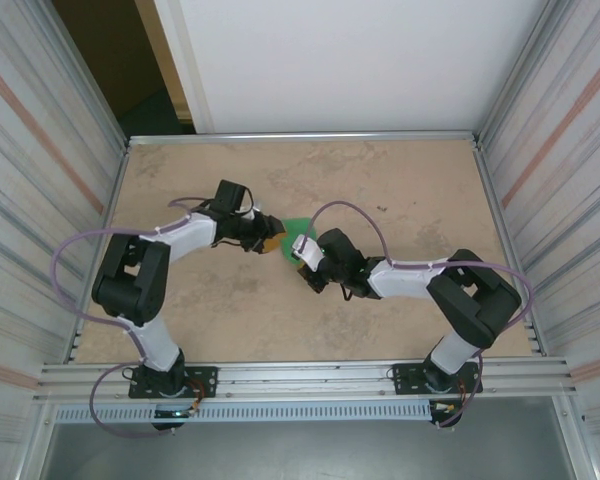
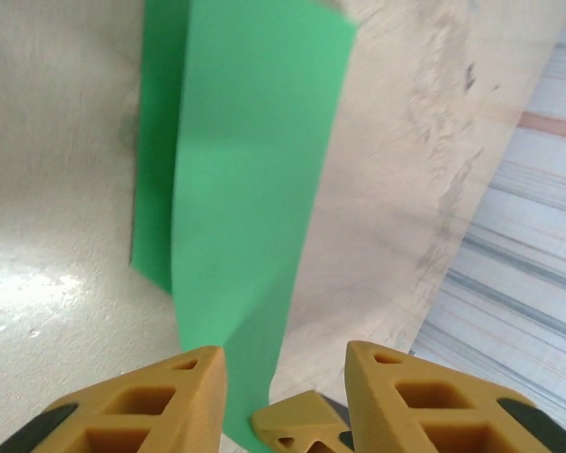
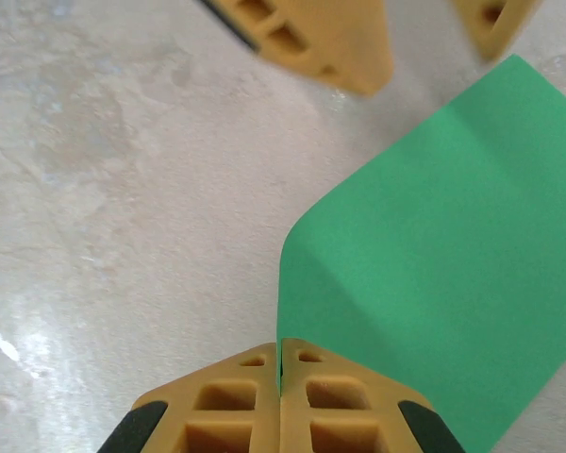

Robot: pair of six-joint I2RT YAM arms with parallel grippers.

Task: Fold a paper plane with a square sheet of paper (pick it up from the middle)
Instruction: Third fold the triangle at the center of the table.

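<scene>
The square sheet of paper is bright green and bent along a fold, raised off the table between the two grippers. My right gripper is shut on the sheet's near edge, which is pinched between its yellow fingers. My left gripper is open, and the sheet passes close to its left finger without being clamped. The right gripper's fingertips show between the left jaws. Seen from above, the left gripper and the right gripper nearly meet. A paper plane is out of view.
The beige table is walled by striped cloth-like panels on the left and right, with a white wall at the back. Cables loop off both arms. A metal rail runs along the near edge.
</scene>
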